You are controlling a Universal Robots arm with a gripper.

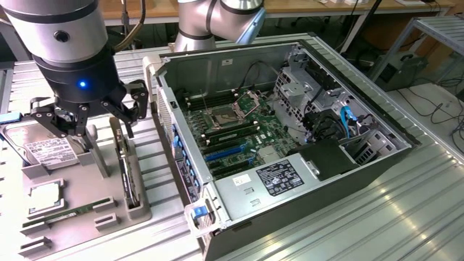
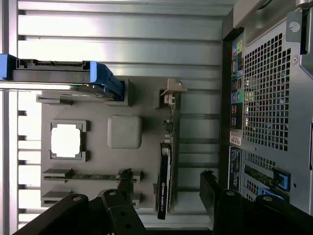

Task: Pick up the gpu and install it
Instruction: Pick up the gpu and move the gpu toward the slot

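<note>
The gpu (image 1: 125,166) is a thin black card standing on edge in a slot of the grey holder tray (image 1: 87,223), beside the open computer case (image 1: 290,136). My gripper (image 1: 88,126) hangs open just above the tray's far end, its fingers spread wide and nothing between them. In the wrist view the gpu (image 2: 165,169) appears edge-on with its silver bracket (image 2: 173,89) at one end. The gripper (image 2: 166,193) straddles the card's line, one finger on each side, apart from it.
The tray also carries a hard drive (image 1: 43,145) in a blue caddy (image 2: 102,78), a square processor (image 1: 47,194) and a green memory stick (image 1: 69,213). Inside the case the motherboard (image 1: 232,130) has blue slots (image 1: 221,155). A ribbed metal table (image 1: 377,217) lies underneath.
</note>
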